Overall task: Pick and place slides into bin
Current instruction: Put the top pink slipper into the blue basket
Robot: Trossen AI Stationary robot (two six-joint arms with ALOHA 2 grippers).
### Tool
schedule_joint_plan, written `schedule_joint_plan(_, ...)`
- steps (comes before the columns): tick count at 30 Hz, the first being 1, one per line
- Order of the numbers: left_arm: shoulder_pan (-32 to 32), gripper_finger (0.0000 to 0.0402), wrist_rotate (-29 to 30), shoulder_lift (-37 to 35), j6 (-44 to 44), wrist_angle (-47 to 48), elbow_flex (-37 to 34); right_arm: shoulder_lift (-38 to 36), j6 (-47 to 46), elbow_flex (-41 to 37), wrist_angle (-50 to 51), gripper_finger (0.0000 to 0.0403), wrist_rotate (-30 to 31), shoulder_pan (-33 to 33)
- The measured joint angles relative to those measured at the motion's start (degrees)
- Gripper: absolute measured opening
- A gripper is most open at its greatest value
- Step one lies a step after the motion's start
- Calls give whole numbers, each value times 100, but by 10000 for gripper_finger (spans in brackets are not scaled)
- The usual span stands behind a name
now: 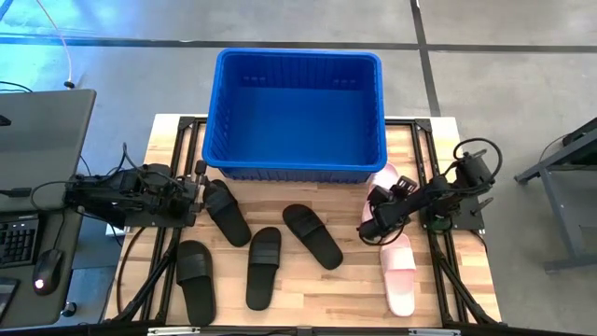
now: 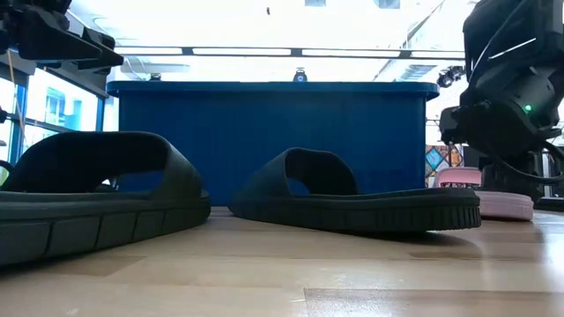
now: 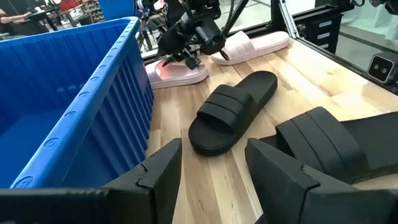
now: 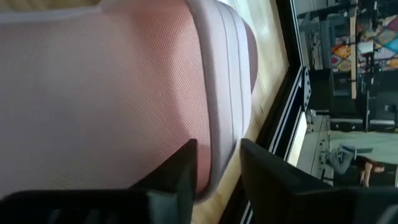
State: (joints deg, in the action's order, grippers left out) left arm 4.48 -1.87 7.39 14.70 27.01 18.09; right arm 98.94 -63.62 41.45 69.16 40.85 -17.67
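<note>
the bin [image 1: 297,112] is a big rectangular basket of bright blue plastic with slotted walls and a thick rim, sitting at the far edge of the pale wooden table [image 1: 326,285], and nothing shows inside it. six slides lie in front of it: four matte black ones with a wide ribbed strap and a chunky ridged sole, and two light pink ones with a fine pebbled footbed. one black slide [image 1: 227,212] lies just before the bin's left corner, another [image 1: 196,280] nearer the front edge, a third [image 1: 264,266] before the bin's middle, a fourth [image 1: 312,235] angled beside it. one pink slide [image 1: 383,191] lies by the bin's right corner, the other pink slide [image 1: 398,271] further forward. the right gripper [image 4: 216,163] is down at the pink slide by that corner, its dark fingers parted with the side of the strap between them; whether they press it cannot be told. the left gripper [image 3: 212,168] waits low by the bin's left corner, fingers spread wide with nothing between them. left of the table stand a laptop [image 1: 42,140], a keyboard [image 1: 17,241] and a mouse [image 1: 47,271].
</note>
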Motion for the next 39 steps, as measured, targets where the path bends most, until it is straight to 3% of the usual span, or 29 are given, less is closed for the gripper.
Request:
schedule_joint_plan(5,-1,172,0,-1,0,-15,0,-4,-65,-2,-41,13,-222,4)
schedule_joint_plan(10,0,172,0,0,0,-26,0,16,-173,135,45,12,-543,-31)
schedule_joint_plan(15,-1,172,0,0,0,-26,0,20,-168,757,288,7,-1031,-235)
schedule_joint_plan(20,1,172,0,1,-1,-26,0,20,-343,1770,972,4,-1693,-458)
schedule_joint_plan(24,-1,172,0,1,-2,-24,0,17,-209,2756,984,2,-2512,-657)
schedule_joint_plan(27,1,172,0,1,-2,-21,0,17,-191,3478,836,1,-2740,-863)
schedule_joint_plan(32,0,172,0,0,-2,-18,0,17,339,4573,338,1,-2127,-1255)
schedule_joint_plan(39,1,172,0,1,-4,-24,0,15,2483,5653,-838,1,-776,-1835)
